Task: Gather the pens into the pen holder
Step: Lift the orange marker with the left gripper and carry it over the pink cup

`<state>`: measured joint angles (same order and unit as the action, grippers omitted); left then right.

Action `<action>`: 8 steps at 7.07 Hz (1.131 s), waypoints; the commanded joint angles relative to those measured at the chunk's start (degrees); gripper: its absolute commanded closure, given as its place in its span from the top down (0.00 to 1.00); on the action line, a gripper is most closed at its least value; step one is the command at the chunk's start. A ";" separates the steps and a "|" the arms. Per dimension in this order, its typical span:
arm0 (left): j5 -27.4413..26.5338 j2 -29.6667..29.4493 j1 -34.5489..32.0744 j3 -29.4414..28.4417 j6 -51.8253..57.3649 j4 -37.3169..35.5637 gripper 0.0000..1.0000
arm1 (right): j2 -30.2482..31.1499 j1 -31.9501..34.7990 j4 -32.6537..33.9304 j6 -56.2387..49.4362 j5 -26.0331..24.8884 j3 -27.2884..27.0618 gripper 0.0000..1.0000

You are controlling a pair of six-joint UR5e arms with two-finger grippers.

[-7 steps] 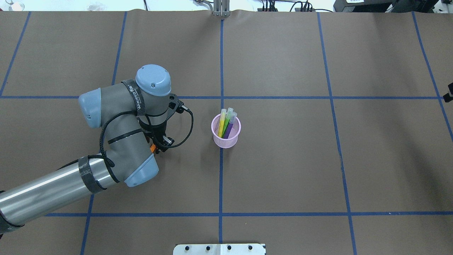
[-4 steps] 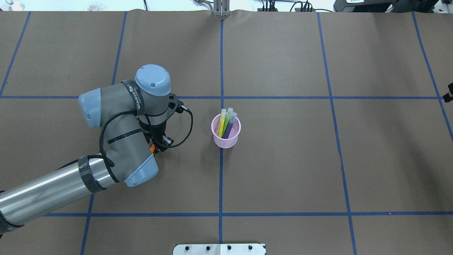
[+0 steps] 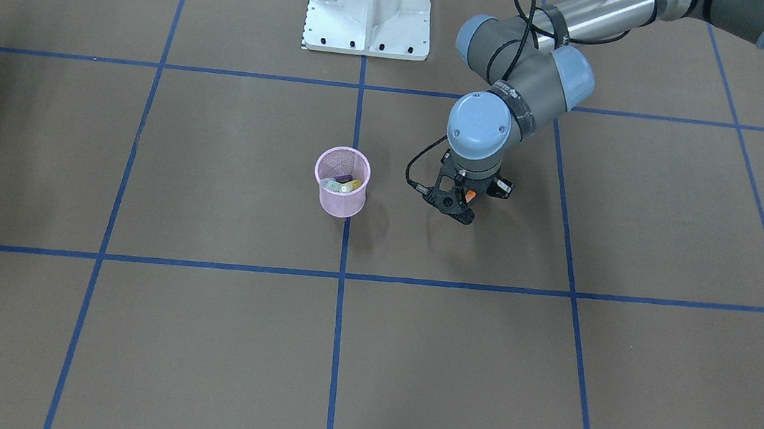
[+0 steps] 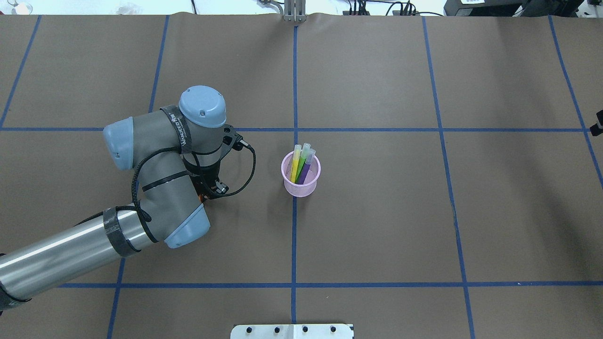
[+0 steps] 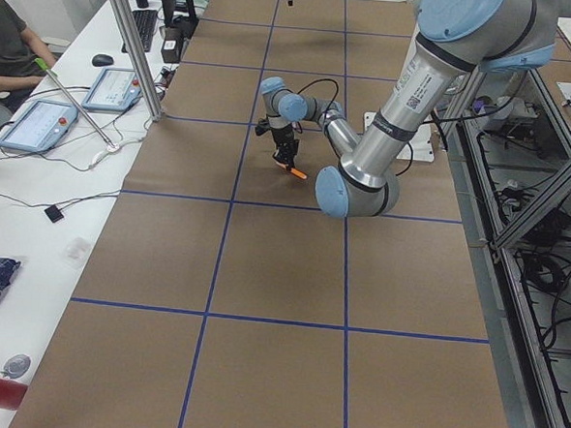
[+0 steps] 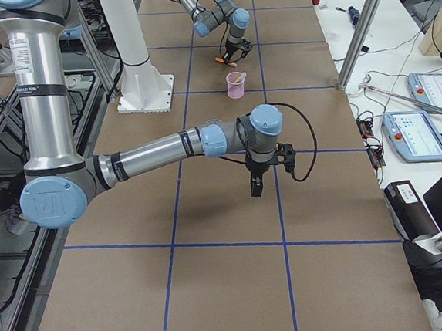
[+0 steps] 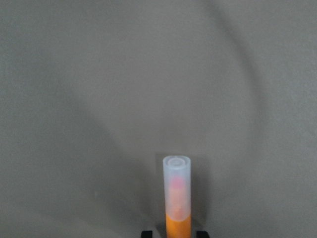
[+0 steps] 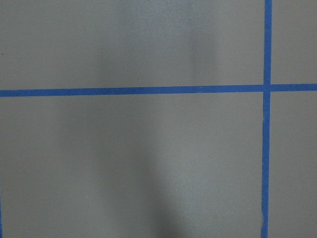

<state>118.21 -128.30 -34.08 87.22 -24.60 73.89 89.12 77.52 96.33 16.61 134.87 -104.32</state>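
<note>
Not much can be read here tbh. White lettering is printed on the black strap [image 4: 184, 134] wrapped round the wrist just above the left gripper [image 3: 462, 203]; something like "WANJEED" can be made out. A "UR" logo is seen on the blue joint cap [image 6: 45, 204], far back up the arm from the right gripper [image 6: 255, 187]. Print on that arm's silver tube [image 6: 158, 149] can't be read, too tiny.

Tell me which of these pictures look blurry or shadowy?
Left wrist view: the orange pen is fairly sharp, with a broad curved shadow on the table behind it. Right wrist view: a soft dark band runs down the middle. Overhead view: even light, crisp pink cup.
</note>
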 commanded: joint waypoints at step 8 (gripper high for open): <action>-19.11 -11.28 1.11 16.21 -10.96 11.74 0.00 | -0.79 0.00 -0.09 0.09 -0.05 -0.35 1.00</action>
<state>104.43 -138.86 -34.30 101.64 -33.16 79.37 88.50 77.52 96.24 16.67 134.83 -104.64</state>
